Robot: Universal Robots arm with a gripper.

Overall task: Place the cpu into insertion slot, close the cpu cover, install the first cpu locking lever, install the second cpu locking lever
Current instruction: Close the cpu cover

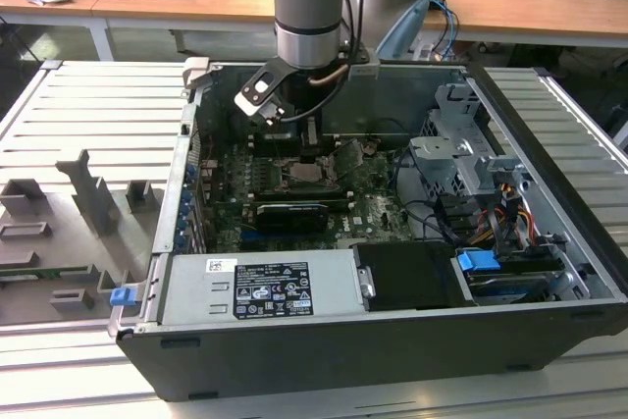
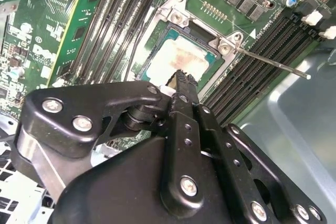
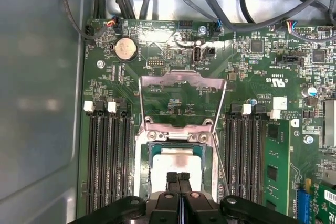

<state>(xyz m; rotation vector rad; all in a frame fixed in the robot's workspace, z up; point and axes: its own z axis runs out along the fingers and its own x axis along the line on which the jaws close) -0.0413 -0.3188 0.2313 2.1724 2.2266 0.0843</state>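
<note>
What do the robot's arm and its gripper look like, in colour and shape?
The arm is a thick silver-grey cylinder with a light blue band on top. A brown cable loops under it. The gripper is matt black, built of rounded link plates joined by silvery screws, with two narrow flat fingers.

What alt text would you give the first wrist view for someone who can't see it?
A black gripper, fingertips shut together, is poised right over a pale silvery cpu sitting in the insertion slot of a green motherboard. The cpu cover is swung open, away from the slot. Rows of black memory slots flank the socket.
</note>
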